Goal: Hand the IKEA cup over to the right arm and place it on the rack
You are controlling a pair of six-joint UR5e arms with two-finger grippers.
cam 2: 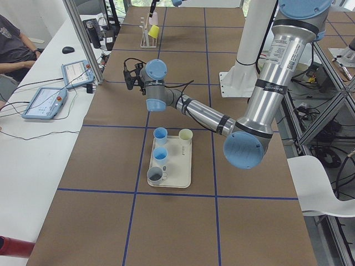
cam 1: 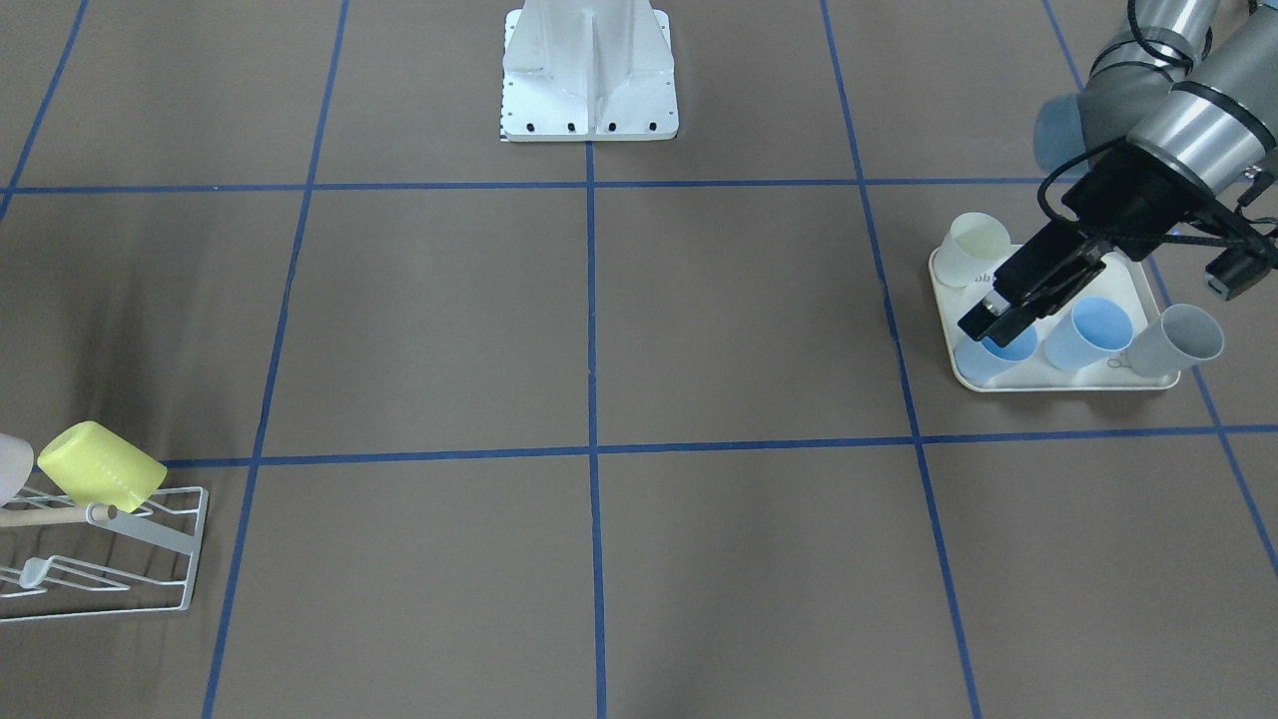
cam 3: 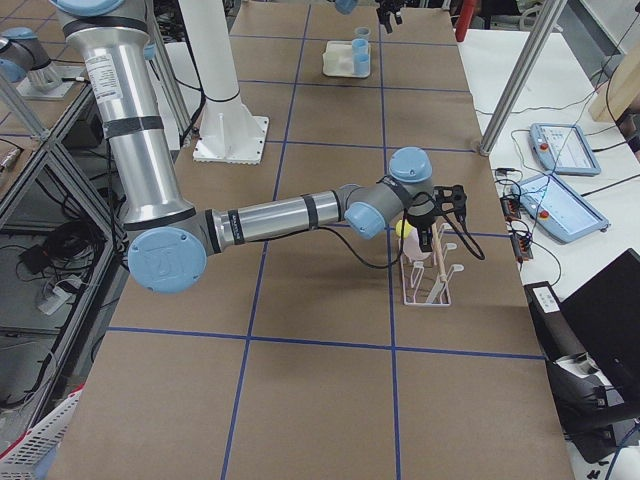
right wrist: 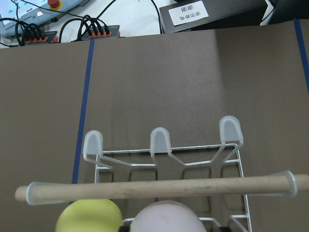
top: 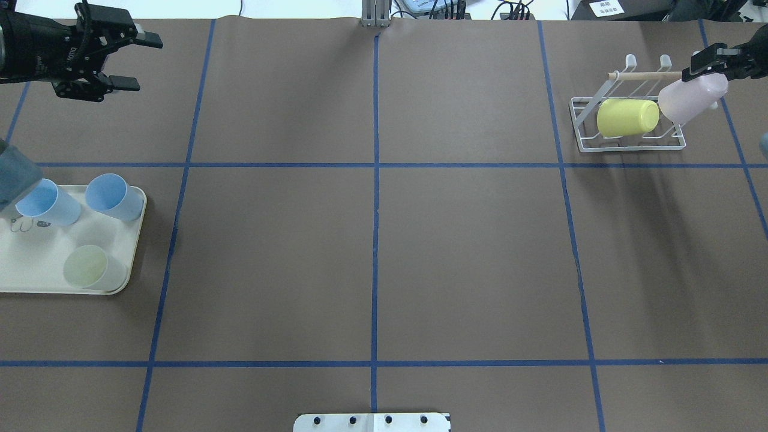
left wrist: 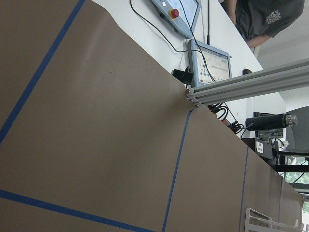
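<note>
At the rack [top: 630, 148], right end effector [top: 711, 71] clamping pink cup [top: 690, 101]

Overhead: behind robot base [top: 372, 423], looking forward and down.
Front-facing: opposite side, steeply down.
Side views: table [cam 2: 183, 221] ends, lengthwise.
Right wrist: close above rack [right wrist: 160, 140].
Shared: rack, tray [top: 36, 270].

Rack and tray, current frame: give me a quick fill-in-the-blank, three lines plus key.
1. The right gripper is shut on the ____ at the rack.
2. The yellow cup rests on the rack, and the left gripper is ____.
3. The tray holds exactly two ____.
Missing: pink cup; open; blue cups.
</note>
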